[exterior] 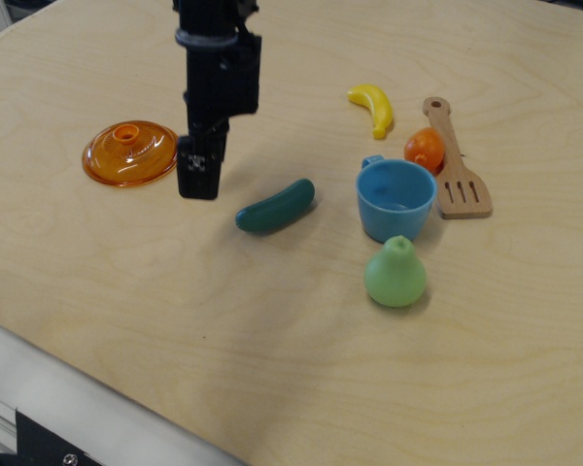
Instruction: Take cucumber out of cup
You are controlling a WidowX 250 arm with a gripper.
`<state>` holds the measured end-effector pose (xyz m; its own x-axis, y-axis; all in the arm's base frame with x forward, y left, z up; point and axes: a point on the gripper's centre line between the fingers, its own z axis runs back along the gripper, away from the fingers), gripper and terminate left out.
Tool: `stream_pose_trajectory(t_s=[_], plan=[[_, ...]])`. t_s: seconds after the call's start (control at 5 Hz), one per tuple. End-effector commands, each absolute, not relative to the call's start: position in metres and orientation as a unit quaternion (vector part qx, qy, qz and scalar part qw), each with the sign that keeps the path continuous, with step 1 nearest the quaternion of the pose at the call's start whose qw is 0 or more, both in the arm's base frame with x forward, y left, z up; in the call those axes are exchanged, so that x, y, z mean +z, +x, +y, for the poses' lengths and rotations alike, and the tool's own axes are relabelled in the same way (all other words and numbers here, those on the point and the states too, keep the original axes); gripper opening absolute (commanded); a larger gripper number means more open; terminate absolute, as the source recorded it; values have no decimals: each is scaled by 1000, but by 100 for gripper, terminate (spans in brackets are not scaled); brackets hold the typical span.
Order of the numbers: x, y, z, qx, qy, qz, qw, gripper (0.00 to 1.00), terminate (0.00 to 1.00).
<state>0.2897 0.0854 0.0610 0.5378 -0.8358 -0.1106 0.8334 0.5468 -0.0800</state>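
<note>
The dark teal-green cucumber (276, 206) lies loose on the wooden table, tilted with its right end farther back, a little left of the cup. The light blue cup (389, 225) stands upright with its handle at the back left; its inside looks empty. My black gripper (198, 190) hangs to the left of the cucumber, apart from it and raised above the table, fingers pointing down. It holds nothing, and its jaws are seen side-on.
An orange translucent lid (131, 152) lies just left of the gripper. A light green pear (395, 275) stands in front of the cup. A yellow banana (373, 107), an orange fruit (424, 149) and a wooden spatula (455, 165) lie behind and right of the cup. The table's front edge (78, 383) runs along the lower left.
</note>
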Motion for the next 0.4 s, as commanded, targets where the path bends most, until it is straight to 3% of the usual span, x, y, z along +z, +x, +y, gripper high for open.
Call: stream_pose_trajectory(t_s=[0.0, 0.2], plan=[[112, 292, 91, -453, 34, 36, 890, 100, 0], [112, 292, 91, -453, 34, 36, 890, 100, 100]])
